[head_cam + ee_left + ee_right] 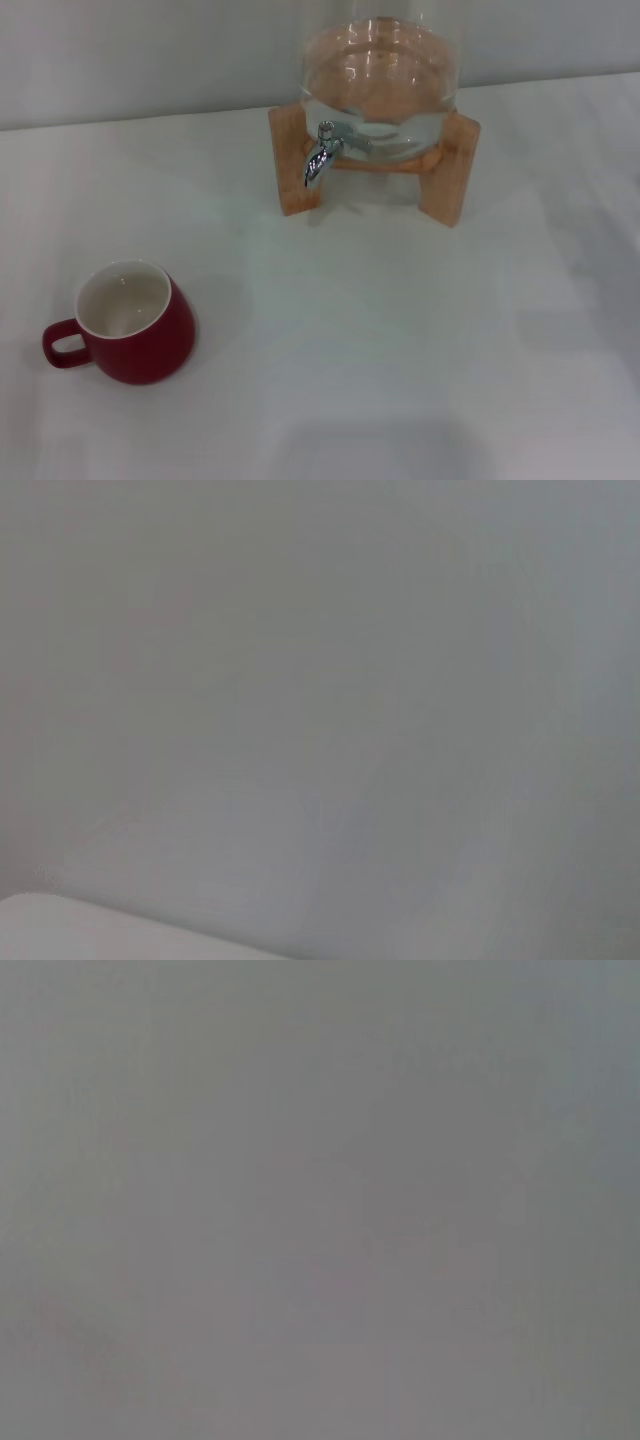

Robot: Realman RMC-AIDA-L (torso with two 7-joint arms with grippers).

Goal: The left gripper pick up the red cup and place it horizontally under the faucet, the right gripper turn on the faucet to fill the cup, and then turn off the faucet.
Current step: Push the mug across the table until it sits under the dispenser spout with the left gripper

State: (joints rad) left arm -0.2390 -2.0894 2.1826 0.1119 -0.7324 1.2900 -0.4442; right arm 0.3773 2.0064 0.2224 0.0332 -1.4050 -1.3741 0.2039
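Red cup point(135, 330) upright near table's point(400, 340) left edge; faucet point(322, 150) well apart; fingers unseen.

Before me a white tabletop point(400, 350) fills most of the frame; a clear glass jar point(380, 75) on a wooden stand point(450, 180) sits at upper centre.

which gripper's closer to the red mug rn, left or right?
Cannot tell: neither gripper shows in any view. The squat glossy red ceramic cup sits on the robot's left of the white table, which only suggests the left arm's side.
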